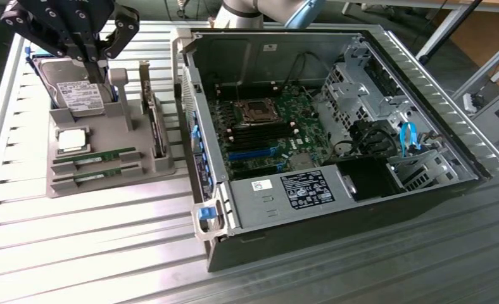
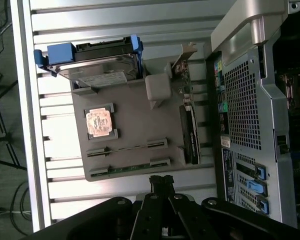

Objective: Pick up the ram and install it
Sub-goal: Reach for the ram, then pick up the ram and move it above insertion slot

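Note:
Two ram sticks, thin green boards, lie side by side in slots at the near end of a grey holder tray [image 1: 106,183]: one ram stick [image 1: 95,156] [image 2: 127,148] and a second [image 1: 97,173] [image 2: 132,166] beside it. My black gripper [image 1: 95,66] [image 2: 161,182] hangs above the tray's near end, well above the sticks. Its fingers are shut with nothing between them. The open computer case [image 1: 452,145] lies to the exterior view's right, and its motherboard [image 1: 262,130] faces up with black and blue memory slots.
The tray also carries a silver hard drive [image 1: 76,92] [image 2: 97,67] with blue rails, a square processor [image 1: 72,140] [image 2: 100,122] and an upright expansion card [image 1: 152,120] [image 2: 190,135]. The case wall [image 2: 245,95] stands right beside the tray. All of it rests on a slatted metal table [image 1: 80,240].

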`<state>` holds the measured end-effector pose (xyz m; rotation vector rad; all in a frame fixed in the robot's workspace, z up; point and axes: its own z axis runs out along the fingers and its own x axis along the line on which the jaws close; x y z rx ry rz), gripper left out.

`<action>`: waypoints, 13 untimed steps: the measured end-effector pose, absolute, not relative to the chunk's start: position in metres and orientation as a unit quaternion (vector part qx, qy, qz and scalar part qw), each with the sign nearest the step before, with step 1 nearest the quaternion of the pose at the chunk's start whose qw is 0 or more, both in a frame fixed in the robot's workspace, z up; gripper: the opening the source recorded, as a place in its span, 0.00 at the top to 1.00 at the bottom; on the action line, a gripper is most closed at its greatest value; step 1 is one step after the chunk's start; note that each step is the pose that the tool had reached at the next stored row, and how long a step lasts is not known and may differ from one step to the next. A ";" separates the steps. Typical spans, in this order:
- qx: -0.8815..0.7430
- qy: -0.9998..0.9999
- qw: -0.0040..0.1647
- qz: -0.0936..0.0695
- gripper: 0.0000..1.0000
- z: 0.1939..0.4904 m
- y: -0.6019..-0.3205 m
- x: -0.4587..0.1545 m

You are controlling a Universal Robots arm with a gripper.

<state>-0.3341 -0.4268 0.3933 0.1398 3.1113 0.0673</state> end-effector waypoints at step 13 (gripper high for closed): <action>0.028 0.999 0.013 0.022 0.91 0.393 -0.427 -0.334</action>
